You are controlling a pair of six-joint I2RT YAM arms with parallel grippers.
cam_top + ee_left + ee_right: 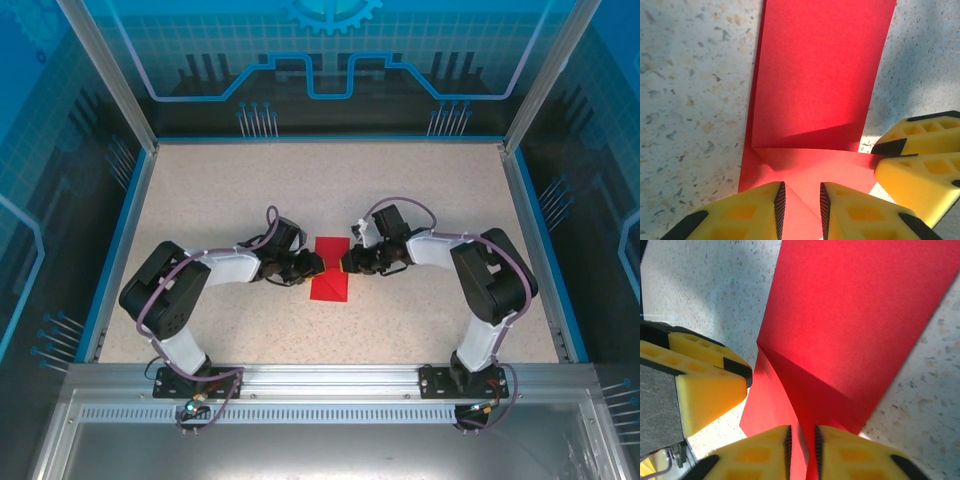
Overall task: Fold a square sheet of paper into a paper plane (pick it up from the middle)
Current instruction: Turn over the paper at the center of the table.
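sheet: square sheet of paper point(330, 288) lies at the middle of the table point(200, 200), well apart from every edge, between both grippers
left gripper point(800, 207): jaws narrow, paper in the gap — cannot tell if it really grips
right gripper point(802, 446): jaws narrow around a raised ridge of the sheet, looks pinched
done: a cross crease and one slanted fold show
left: likely nose folds, centre ridge, wings — no dart shape yet
stage: early, by my judgement

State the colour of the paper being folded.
Plain bright red, no pattern; the left wrist view shows the paper best.
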